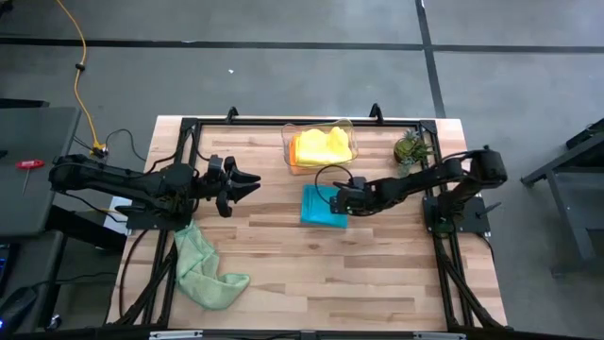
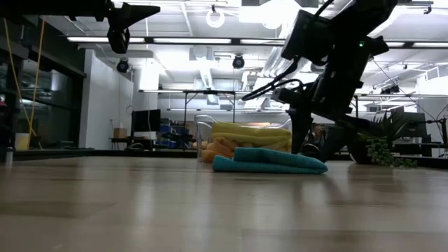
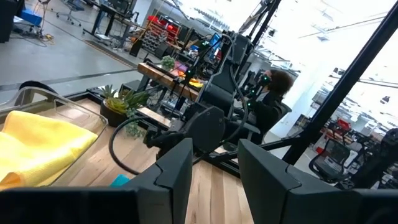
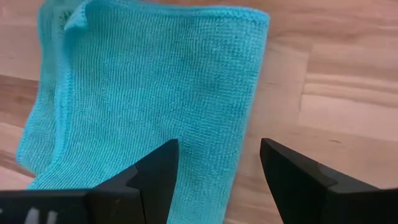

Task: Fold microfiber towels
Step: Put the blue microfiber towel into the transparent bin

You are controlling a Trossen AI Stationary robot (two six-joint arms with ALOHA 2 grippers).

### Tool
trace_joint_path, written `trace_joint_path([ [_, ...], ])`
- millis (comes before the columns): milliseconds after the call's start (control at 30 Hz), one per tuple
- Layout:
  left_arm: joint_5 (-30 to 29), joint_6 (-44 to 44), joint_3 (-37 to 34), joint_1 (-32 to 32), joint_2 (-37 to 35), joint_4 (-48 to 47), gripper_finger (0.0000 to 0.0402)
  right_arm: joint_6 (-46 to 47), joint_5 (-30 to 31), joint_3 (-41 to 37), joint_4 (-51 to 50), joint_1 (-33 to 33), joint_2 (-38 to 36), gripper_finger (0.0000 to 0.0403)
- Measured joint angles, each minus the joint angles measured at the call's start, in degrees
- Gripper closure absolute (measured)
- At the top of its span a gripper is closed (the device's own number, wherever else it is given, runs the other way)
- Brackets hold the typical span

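- I have the right claw low over the teal towel near the table's centre, at the towel's 3 o'clock edge in the overhead view. Its fingers are spread and hold nothing; the wrist camera shows cloth and bare wood in the gap between them.
- The teal towel lies folded and flat, nearly square in shape. It sits just at 6 o'clock of the clear bin, which holds the yellow towels and an orange towel beneath them.
- My left claw hovers well above the wood, pointing toward 3 o'clock, parted and empty.
- The light green towel lies crumpled at the table's 7 o'clock corner, unfolded. It is at about 6 o'clock of the left arm, so I judge that arm far the nearer for picking it up; the right claw is well apart from it.
- A small plant stands at the bin's 3 o'clock.
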Motion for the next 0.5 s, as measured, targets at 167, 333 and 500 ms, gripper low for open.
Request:
trace_joint_path([
  [167, -0.03, 0.02, 0.00, 0.01, 0.00, -0.44, 0.0284, 2.22, -1.13, 0.27, -0.01, 0.00, 1.80, 0.0182],
  [333, -0.01, 0.02, 0.00, 0.00, 0.00, -0.57, 0.0284, 4.50, -1.24, 0.39, 1.32, 0.00, 2.56, 0.0183],
  [500, -0.01, 0.54, 0.00, 0.00, 0.00, -0.81, 0.0284, 5.10, -2.36, 0.30, 1.75, -0.05, 2.63, 0.0200],
])
